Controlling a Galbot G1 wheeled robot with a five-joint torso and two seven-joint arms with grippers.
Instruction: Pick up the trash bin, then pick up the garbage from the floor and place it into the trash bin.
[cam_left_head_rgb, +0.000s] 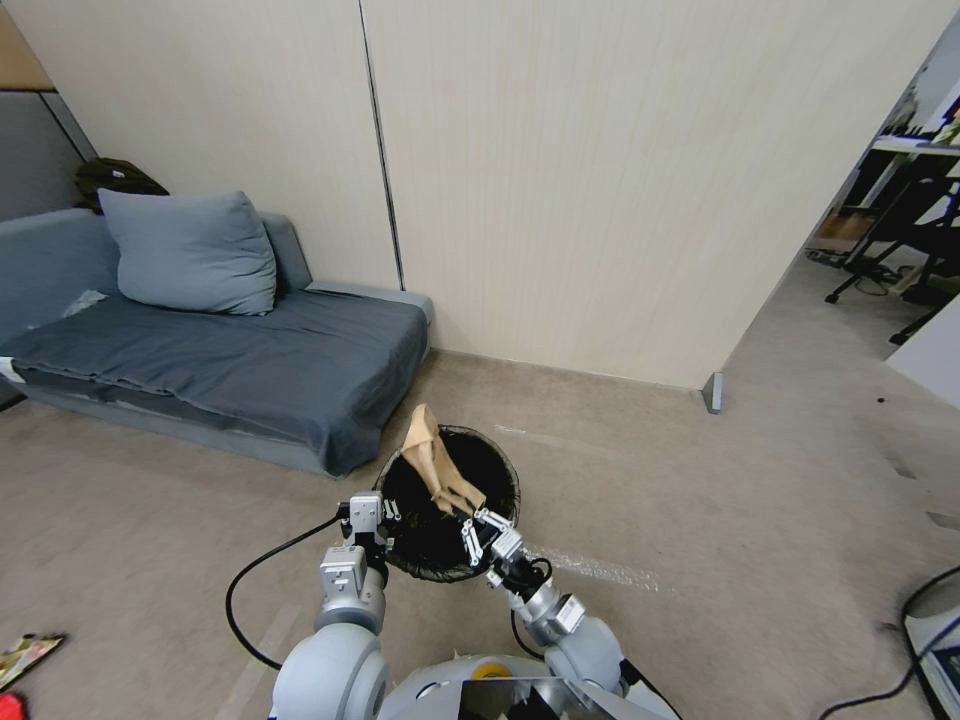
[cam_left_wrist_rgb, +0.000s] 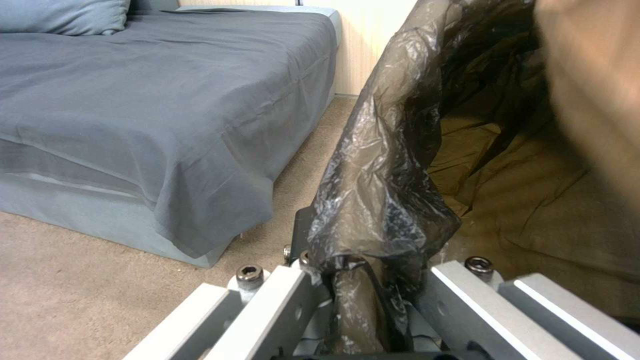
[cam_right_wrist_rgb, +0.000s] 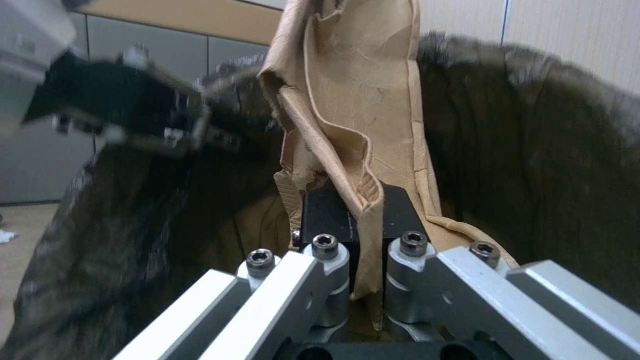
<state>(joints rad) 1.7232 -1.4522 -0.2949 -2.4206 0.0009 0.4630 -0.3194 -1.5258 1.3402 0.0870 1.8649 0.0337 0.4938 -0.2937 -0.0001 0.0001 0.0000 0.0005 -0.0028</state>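
Nearest to the robot, the right gripper (cam_left_head_rgb: 470, 528) is closed on the lower end of a brown paper scrap (cam_left_head_rgb: 432, 462), and the right wrist view shows the paper pinched flat between the two fingers (cam_right_wrist_rgb: 333, 280). The scrap is long and narrow; its long axis runs from the gripper up and away, so its free end rises above the far rim of the trash bin (cam_left_head_rgb: 505, 500). The gripper itself stands just over the near rim, and the bin's opening lies directly below and in front of it. Beside it, the left gripper (cam_left_head_rgb: 366, 523) is clamped on the black bag (cam_left_wrist_rgb: 380, 200) folded over the bin's rim and the bin stands on the floor (cam_left_head_rgb: 700, 500). Since the right arm carries the paper over the mouth, I judge that the drop depends on the tall scrap clearing the far rim. Farther off stands a grey sofa (cam_left_head_rgb: 250, 360), next to the bin.
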